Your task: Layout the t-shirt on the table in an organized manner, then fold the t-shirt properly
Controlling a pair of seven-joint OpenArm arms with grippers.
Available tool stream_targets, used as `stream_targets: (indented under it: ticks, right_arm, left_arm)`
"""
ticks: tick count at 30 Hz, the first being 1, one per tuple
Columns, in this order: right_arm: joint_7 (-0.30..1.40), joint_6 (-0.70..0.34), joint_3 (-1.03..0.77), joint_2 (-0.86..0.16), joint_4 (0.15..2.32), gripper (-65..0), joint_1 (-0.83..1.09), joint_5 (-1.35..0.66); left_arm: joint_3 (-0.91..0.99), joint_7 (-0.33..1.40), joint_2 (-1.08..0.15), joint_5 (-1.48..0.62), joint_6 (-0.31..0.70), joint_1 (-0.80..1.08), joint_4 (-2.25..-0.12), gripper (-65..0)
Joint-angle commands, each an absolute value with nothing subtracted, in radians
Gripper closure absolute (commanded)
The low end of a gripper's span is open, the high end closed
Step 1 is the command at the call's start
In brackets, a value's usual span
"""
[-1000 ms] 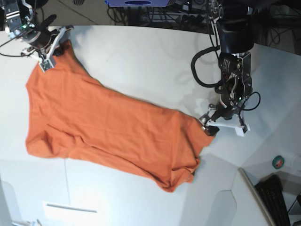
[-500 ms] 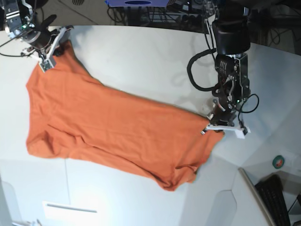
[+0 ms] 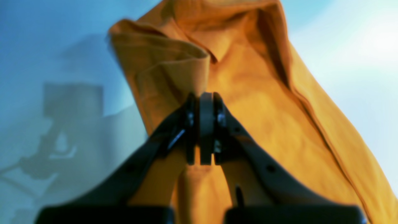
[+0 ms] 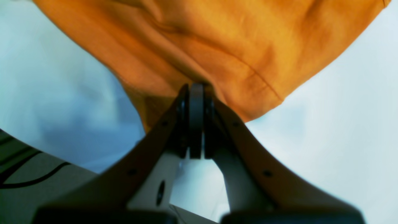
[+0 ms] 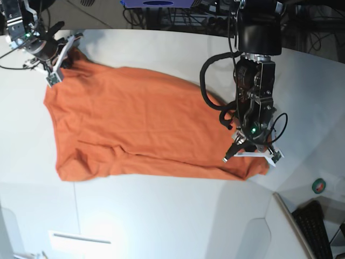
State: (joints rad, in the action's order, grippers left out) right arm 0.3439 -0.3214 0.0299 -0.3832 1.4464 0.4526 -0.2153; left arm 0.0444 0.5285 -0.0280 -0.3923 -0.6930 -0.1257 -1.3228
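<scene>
Your left gripper [image 5: 249, 152] is now clamped on the t-shirt [image 5: 145, 129] at its near-right corner; a second ago it stood open just off the cloth's edge. In the left wrist view the jaws are pressed together with a fold of orange fabric bunched above them, rising off the table [image 5: 161, 216].

Your right gripper [image 5: 55, 56] is pinched shut on the far-left corner of the shirt, same as before; the right wrist view shows the hem caught between the jaws.

What changed: the shirt no longer lies as a slanting, crumpled band. With both corners held, the top edge bows in a slack curve between the two grippers, and the body hangs flatter and squarer across the white tabletop. The lower-left corner and the bottom edge rest on the surface with a few soft wrinkles.

Reading: you're in the spreading stage, not folding yet. Judging by the slack along the lower hem, the cloth wants more tension or a drag toward you before it lies flat. The sleeves and neckline can't be made out clearly from here.
</scene>
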Motion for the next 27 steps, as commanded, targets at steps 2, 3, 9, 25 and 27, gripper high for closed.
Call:
stream_targets:
  ticks: [2, 3, 9, 25, 27]
  right_arm:
    - [0.348, -0.311, 0.025, -0.398, 1.454, 0.0, 0.455, -0.206]
    - [0.348, -0.311, 0.025, -0.398, 1.454, 0.0, 0.455, -0.206]
    - [0.348, -0.311, 0.025, -0.395, 1.454, 0.0, 0.455, -0.206]
    - [0.348, -0.311, 0.025, -0.394, 1.451, 0.0, 0.455, -0.206]
    - [0.348, -0.311, 0.025, -0.392, 1.451, 0.0, 0.455, -0.206]
  left_arm:
    - [0.044, 0.516, -0.022, -0.389, -0.698, -0.193, -1.234, 0.0]
    - [0.044, 0.516, -0.021, -0.389, -0.698, -0.219, -1.17, 0.0]
    - [0.044, 0.51, 0.004, -0.389, -0.698, -0.286, -0.998, 0.0]
    - [0.263, 0.507, -0.059, -0.392, -0.308, 0.076, -1.498, -44.8]
    - [0.357, 0.507, -0.058, -0.392, -0.194, 0.082, -1.469, -41.0]
